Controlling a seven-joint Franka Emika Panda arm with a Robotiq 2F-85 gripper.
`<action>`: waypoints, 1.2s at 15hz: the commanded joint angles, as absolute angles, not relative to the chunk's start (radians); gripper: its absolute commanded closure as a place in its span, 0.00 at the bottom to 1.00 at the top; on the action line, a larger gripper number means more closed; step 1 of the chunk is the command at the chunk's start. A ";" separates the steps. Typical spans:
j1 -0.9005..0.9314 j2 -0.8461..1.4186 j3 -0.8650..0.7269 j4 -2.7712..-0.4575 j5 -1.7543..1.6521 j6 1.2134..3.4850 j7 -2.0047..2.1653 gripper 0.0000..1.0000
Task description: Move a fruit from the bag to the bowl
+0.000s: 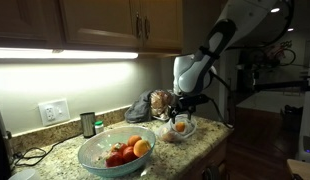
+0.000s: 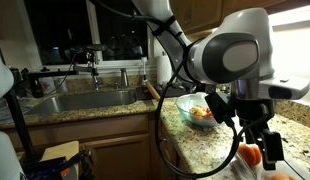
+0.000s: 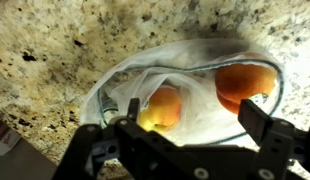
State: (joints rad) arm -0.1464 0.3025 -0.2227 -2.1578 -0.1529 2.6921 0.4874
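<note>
Directly beneath the gripper [image 3: 177,132]: one small white mesh bag [image 3: 200,58], lying mouth-open on the speckled granite countertop [image 3: 55,50].

- Bag contents: two round orange fruits. The nearer orange fruit [image 3: 163,108] sits below the gap between the fingers. The farther orange fruit [image 3: 240,85] lies toward the right-hand finger [image 3: 270,135].
- Gripper, Robotiq type: jaws spread wide apart, nothing held. It is poised over the bag in both exterior views [image 1: 180,104] [image 2: 267,150].
- To one side of the gripper, well apart from the bag: one large round pale blue-green bowl [image 1: 95,160] holding orange and red fruit.
- Behind the gripper: one dark grey cloth bag [image 1: 143,105], slumped.
</note>
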 commanded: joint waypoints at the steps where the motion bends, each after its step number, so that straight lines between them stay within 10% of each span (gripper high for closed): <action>1: -0.118 0.316 -0.241 -2.141 -0.113 2.683 0.478 0.00; 18: -0.152 0.353 -0.175 -2.103 0.093 2.678 0.357 0.00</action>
State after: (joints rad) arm -0.1223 0.3634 -0.2130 -2.1119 0.0038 2.6921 0.4363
